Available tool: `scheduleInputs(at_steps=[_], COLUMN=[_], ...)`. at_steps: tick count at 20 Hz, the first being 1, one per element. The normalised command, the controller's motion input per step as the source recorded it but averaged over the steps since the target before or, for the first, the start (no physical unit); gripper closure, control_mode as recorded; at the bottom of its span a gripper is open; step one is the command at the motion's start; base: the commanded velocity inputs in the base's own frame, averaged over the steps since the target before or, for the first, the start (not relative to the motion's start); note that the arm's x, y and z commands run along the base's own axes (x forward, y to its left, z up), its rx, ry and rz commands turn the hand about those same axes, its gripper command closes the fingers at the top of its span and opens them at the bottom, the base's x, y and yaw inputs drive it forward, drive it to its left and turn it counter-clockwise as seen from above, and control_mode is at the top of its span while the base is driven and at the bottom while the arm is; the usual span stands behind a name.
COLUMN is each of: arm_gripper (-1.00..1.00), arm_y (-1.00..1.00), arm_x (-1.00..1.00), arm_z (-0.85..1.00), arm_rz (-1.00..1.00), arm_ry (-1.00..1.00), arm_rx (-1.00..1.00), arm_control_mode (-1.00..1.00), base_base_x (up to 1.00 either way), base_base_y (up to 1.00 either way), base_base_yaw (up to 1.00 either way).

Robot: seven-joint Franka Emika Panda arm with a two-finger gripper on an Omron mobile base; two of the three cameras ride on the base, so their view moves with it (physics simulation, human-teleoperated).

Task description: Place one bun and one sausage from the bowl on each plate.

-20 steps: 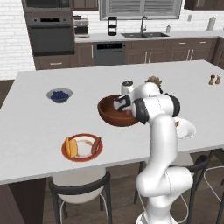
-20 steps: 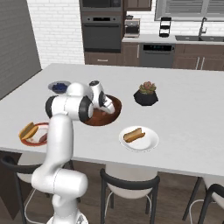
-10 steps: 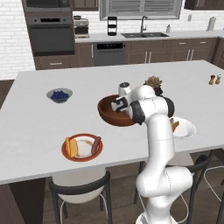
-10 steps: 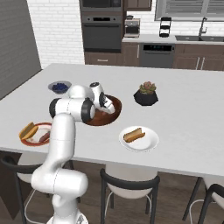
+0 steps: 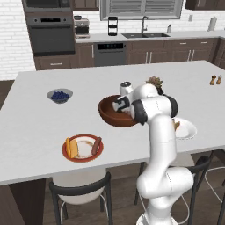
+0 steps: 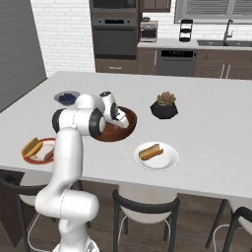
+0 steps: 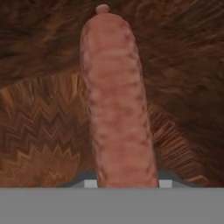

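The hand is closed on a sausage inside the wooden bowl; no writing is legible.

Pink sausage in wooden bowl

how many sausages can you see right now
2: one sausage lies on the red-rimmed plate beside a bun; another sausage is in the wooden bowl, between the gripper's closed tips. The arm hides part of the bowl, so more may be there.
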Motion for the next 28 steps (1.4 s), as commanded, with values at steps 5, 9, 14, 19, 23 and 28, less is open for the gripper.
scheduleInputs(at_steps=[5,9,14,19,23,28], arm_gripper=[1.0,1.0,1.0,1.0,1.0,1.0], arm_y=[-0.32,-0.2,-0.38,-0.88,-0.97,-0.71], arm_x=[-1.0,-1.0,-1.0,-1.0,-0.93,-0.61], arm_z=[0.8,1.0,0.99,0.64,0.17,-0.21], arm_rz=[0.0,0.0,-0.03,-0.17,-0.24,-0.17], arm_ry=[-0.32,-0.35,-0.17,0.03,0.18,0.21], arm_rx=[0.03,0.08,0.08,0.13,0.15,0.09], arm_control_mode=[-1.0,-1.0,-1.0,-1.0,-1.0,-1.0], base_base_x=[0.0,0.0,0.0,0.0,0.0,0.0], base_base_y=[0.0,0.0,0.0,0.0,0.0,0.0], base_base_yaw=[0.0,0.0,0.0,0.0,0.0,0.0])
